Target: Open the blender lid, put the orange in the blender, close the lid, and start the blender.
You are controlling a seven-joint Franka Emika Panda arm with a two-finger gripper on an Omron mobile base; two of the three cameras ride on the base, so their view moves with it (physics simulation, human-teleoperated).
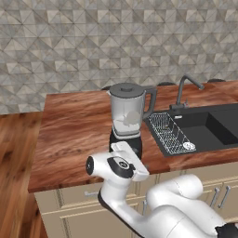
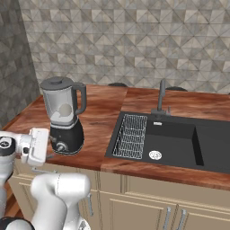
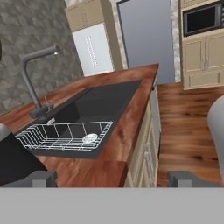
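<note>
Blender (image 2: 64, 117), lid (image 2: 57, 82) on, just behind the wide-open, empty gripper (image 3: 111, 177)

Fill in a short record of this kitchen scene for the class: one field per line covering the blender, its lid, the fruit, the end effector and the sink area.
blender: upright on the wooden counter, left of the sink
blender lid: on top of the jar
orange: pale round shape inside the jar
end effector: tips wide apart, holding nothing
sink: black basin set in the counter
wire rack: in the sink's left side
faucet: behind the sink
</note>
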